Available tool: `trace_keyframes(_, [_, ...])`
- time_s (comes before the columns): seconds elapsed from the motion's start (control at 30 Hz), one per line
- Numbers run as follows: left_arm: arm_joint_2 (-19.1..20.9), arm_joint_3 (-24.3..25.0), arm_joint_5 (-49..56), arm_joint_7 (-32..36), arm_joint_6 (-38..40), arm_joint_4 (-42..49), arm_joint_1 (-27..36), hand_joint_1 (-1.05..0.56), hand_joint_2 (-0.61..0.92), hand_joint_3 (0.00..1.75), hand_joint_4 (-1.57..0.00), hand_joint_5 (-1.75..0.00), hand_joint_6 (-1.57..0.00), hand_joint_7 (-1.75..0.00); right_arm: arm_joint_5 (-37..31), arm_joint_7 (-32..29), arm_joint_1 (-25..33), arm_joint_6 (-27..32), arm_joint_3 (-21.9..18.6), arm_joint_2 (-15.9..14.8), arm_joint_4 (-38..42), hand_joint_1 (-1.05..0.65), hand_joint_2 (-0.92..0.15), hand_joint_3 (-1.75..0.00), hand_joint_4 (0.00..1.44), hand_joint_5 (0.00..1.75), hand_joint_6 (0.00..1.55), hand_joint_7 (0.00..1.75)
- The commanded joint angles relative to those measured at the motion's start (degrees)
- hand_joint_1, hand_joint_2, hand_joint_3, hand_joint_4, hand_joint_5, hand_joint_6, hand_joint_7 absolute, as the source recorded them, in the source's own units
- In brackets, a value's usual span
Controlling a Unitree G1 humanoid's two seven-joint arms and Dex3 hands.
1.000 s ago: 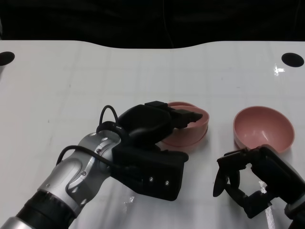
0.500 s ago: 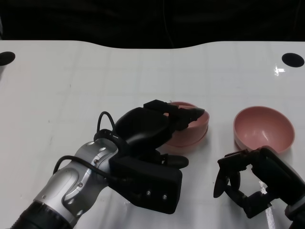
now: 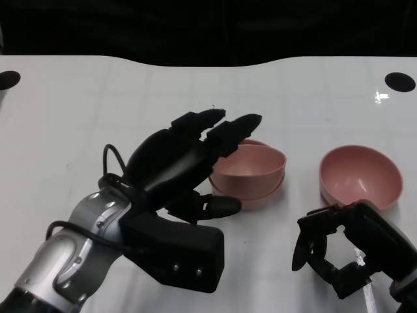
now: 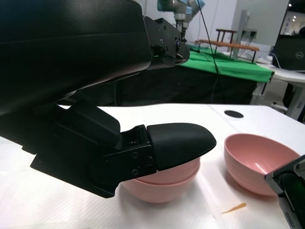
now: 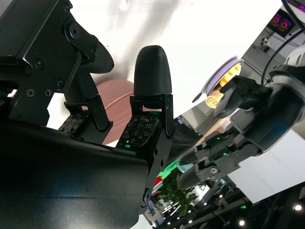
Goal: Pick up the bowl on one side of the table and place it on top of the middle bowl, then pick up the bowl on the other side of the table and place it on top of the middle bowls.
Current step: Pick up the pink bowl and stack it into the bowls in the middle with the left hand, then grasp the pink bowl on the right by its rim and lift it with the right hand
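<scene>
Your left hand [image 3: 179,163] hung above the stack [image 3: 251,171] with fingers spread and nothing in them; one bowl sat nested in the middle one on the bench [image 3: 85,111]. Your right hand [image 3: 339,251] waited just short of the last bowl [image 3: 359,176], fingers curled nearly shut, holding nothing. By my reading, you needed the left hand clear of the stack first, then a grip on that bowl's near rim, lifted level and lowered squarely so it nested.
</scene>
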Motion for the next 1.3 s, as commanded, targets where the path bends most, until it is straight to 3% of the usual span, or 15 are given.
trace_keyframes(0.03, [1.7,1.8,0.2,2.3,-1.7,-2.4,1.8,-0.97,0.92,0.85,-0.04,-0.15,-0.06,-0.02,0.0,-0.3,0.1,0.2,-0.4,-0.7,-0.3,0.2,-0.07,-1.44,1.03,1.42,1.07,1.01])
trace_keyframes(0.2, [2.7,3.7,-0.5,3.4,-3.3,-4.5,4.1,-0.96,0.92,0.81,-0.02,-0.2,-0.07,-0.03,-0.2,-0.3,0.0,0.3,-0.3,-0.7,-0.4,0.2,-0.06,-1.46,1.03,1.39,1.08,1.0])
trace_keyframes(0.3, [3.1,4.8,-0.3,4.6,-4.8,-4.8,5.2,-0.94,0.92,0.79,0.0,-0.35,-0.11,-0.05,-0.2,-0.4,0.1,0.4,-0.4,-0.7,-0.6,0.21,-0.06,-1.46,1.04,1.38,1.08,1.0])
trace_keyframes(0.5, [2.9,5.1,-0.1,4.6,-5.3,-4.7,5.3,-0.94,0.92,0.79,0.0,-0.38,-0.11,-0.05,-0.2,-0.4,0.1,0.4,-0.4,-0.7,-0.6,0.21,-0.06,-1.46,1.05,1.37,1.09,0.99])
trace_keyframes(0.53, [3.8,6.8,-0.3,8.1,-7.6,-5.0,8.0,-0.94,0.92,0.79,0.0,-0.38,-0.11,-0.05,-0.4,-0.5,0.1,0.6,-0.4,-0.6,-0.8,0.21,-0.06,-1.46,1.05,1.37,1.09,0.99])
trace_keyframes(0.57, [4.4,8.1,-0.4,10.9,-9.5,-5.2,10.1,-0.86,0.92,0.7,-0.03,-0.64,-0.22,-0.11,-0.5,-0.5,0.2,0.8,-0.4,-0.6,-1.0,0.22,-0.06,-1.46,1.04,1.36,1.09,0.99])
trace_keyframes(0.6, [4.9,9.3,-0.2,13.8,-11.4,-5.2,12.0,-0.83,0.92,0.66,-0.02,-0.77,-0.25,-0.13,-0.6,-0.6,0.3,1.0,-0.4,-0.6,-1.2,0.22,-0.06,-1.45,1.04,1.36,1.09,0.99])
trace_keyframes(0.67, [5.3,10.7,0.5,17.7,-14.1,-4.5,14.1,-0.79,0.92,0.61,-0.03,-0.89,-0.31,-0.17,-0.7,-0.6,0.4,1.1,-0.4,-0.7,-1.5,0.22,-0.07,-1.44,1.04,1.36,1.09,0.99])
trace_keyframes(0.97, [5.4,13.8,0.8,29.9,-23.3,0.1,18.6,-0.61,0.92,0.4,-0.15,-0.98,-0.42,-0.23,-0.3,-0.4,0.5,1.1,-0.2,-0.5,-1.9,0.24,-0.08,-1.45,1.05,1.35,1.1,0.98])
trace_keyframes(1.07, [5.2,15.4,0.9,34.6,-26.8,2.0,20.7,-0.41,0.92,0.24,-0.37,-1.03,-0.58,-0.3,-0.9,-0.7,0.6,1.4,-0.2,-0.5,-2.3,0.21,-0.06,-1.46,1.05,1.35,1.09,0.98])
trace_keyframes(1.17, [4.4,16.4,0.9,38.0,-29.5,3.5,21.9,-0.31,0.92,0.21,-0.55,-1.04,-0.71,-0.36,-1.1,-0.9,0.8,1.8,-0.3,-0.4,-2.8,0.2,-0.06,-1.47,1.05,1.35,1.09,0.98])
trace_keyframes(1.2, [4.3,16.8,1.4,39.6,-30.4,4.0,22.5,-0.24,0.9,0.22,-0.68,-1.02,-0.82,-0.41,-1.1,-0.9,0.8,1.8,-0.3,-0.4,-2.9,0.19,-0.06,-1.47,1.05,1.35,1.1,0.98])
trace_keyframes(1.23, [4.2,17.0,1.8,40.7,-31.0,4.3,23.0,-0.19,0.82,0.33,-0.79,-0.99,-0.93,-0.44,-1.1,-0.9,0.8,1.7,-0.3,-0.4,-2.9,0.19,-0.06,-1.47,1.05,1.35,1.1,0.98])
trace_keyframes(1.3, [4.0,17.3,2.5,42.4,-31.8,4.9,24.0,-0.12,0.6,0.73,-0.93,-0.99,-1.07,-0.47,-1.0,-0.9,0.8,1.4,-0.4,-0.5,-2.7,0.18,-0.06,-1.47,1.05,1.35,1.09,0.97])
